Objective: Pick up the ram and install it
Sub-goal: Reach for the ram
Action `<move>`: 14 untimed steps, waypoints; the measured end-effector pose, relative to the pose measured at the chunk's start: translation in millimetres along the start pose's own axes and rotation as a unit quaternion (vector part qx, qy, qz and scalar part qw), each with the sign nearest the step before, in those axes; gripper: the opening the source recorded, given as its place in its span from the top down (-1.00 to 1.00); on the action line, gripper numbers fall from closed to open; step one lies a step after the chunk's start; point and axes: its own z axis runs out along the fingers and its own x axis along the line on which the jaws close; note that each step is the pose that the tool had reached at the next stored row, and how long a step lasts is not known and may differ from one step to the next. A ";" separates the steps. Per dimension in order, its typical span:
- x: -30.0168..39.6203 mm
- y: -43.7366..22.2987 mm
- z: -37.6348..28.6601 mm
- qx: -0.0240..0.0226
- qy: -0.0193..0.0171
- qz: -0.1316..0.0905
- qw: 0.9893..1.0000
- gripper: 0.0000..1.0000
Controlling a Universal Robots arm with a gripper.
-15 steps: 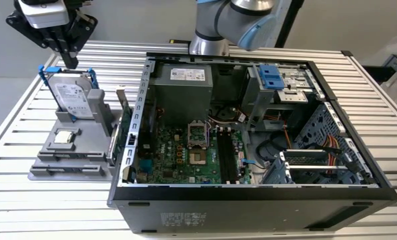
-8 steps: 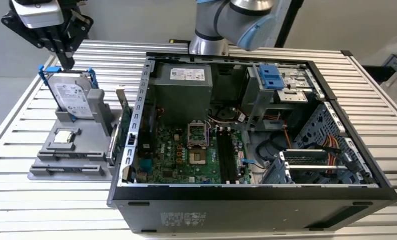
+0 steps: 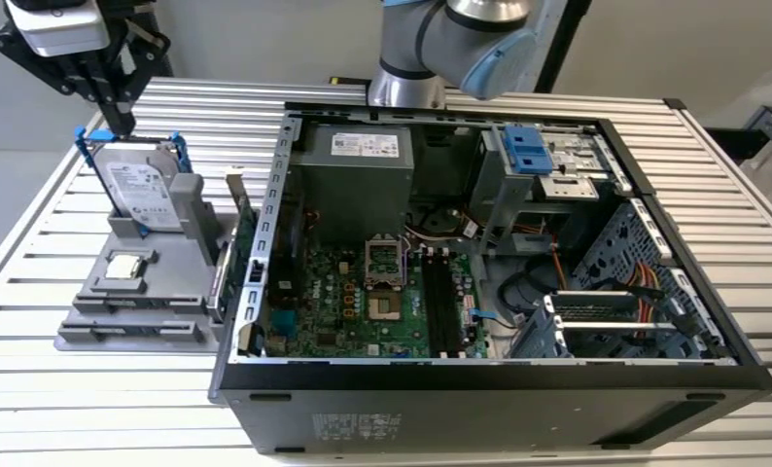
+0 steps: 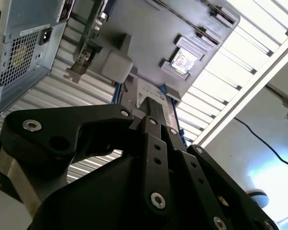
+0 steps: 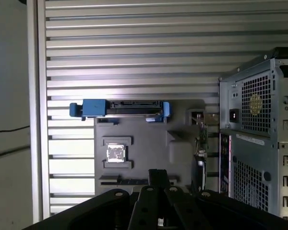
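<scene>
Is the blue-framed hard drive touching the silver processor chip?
Apart. The first wrist view shows bare grey holder between the hard drive and the processor chip.

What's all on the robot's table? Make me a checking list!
Surface: ribbed metal table, level.
Job's things: ram seems to stand upright in the grey holder, untouched.
Clutter: hard drive standing upright, processor chip on holder; open computer case beside.
Grippers: gripper shut, empty, above the hard drive.
Cables: orange wires inside case; black cable off the table.
Surroundings: plain wall.
</scene>
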 end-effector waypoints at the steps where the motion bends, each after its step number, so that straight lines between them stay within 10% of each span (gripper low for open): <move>1: 1.0 0.0 0.1 0.000 0.000 0.000 1.000 1.00; 14: 13.3 -0.5 1.6 0.000 0.000 -0.002 1.000 1.00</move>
